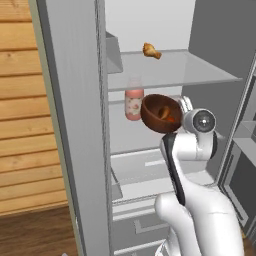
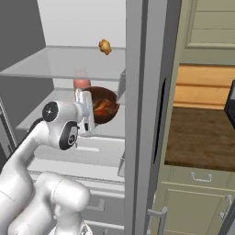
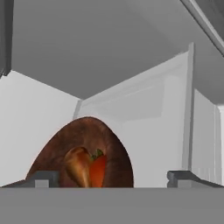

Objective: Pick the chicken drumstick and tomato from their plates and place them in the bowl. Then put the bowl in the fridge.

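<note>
The dark-brown bowl [image 1: 156,111] [image 2: 103,106] [image 3: 87,140] is inside the open grey fridge [image 1: 75,125], at the level of its middle glass shelf. It is tipped, with its opening toward my hand. In it lie the chicken drumstick [image 3: 78,168] [image 1: 163,111] and the red tomato [image 3: 99,171] [image 1: 171,120]. My gripper [image 1: 184,106] [image 2: 85,110] [image 3: 113,179] is just in front of the bowl and open. Its fingertips [image 3: 42,178] stand wide apart and nothing is between them. The plates are out of view.
A paler golden drumstick [image 1: 151,50] [image 2: 105,46] lies on the upper glass shelf [image 1: 175,70]. A pink bottle [image 1: 134,102] [image 2: 81,83] stands behind the bowl. Pale drawers [image 1: 150,175] sit below. A wooden counter [image 2: 202,137] is to the right of the fridge.
</note>
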Robot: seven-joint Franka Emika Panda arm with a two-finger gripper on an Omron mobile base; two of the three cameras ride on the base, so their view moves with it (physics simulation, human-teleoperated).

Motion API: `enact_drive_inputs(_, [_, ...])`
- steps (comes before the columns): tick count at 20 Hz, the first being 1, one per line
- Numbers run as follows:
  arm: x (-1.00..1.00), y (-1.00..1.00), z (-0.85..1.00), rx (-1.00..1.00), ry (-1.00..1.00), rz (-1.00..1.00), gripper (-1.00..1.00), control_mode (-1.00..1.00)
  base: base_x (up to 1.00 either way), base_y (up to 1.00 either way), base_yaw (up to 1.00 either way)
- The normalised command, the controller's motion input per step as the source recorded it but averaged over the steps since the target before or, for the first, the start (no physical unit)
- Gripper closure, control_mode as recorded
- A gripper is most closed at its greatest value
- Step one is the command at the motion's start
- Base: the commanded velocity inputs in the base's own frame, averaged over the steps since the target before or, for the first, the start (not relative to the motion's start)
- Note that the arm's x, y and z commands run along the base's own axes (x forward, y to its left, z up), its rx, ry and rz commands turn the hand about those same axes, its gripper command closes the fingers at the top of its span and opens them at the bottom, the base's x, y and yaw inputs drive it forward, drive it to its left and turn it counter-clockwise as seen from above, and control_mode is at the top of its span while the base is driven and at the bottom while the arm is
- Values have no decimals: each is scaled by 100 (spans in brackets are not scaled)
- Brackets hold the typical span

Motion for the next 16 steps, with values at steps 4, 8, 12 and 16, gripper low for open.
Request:
enact_drive_inputs(4, [-94, 17, 44, 3, 8, 2, -100, -100, 0, 0, 0])
enact_drive_inputs(8, [-98, 16, 57, 4, 17, 15, -100, -100, 0, 0, 0])
enact_drive_inputs(12, [-100, 12, 53, 2, 19, 25, -100, -100, 0, 0, 0])
enact_drive_inputs(16, [-100, 9, 25, 1, 18, 31, -100, -100, 0, 0, 0])
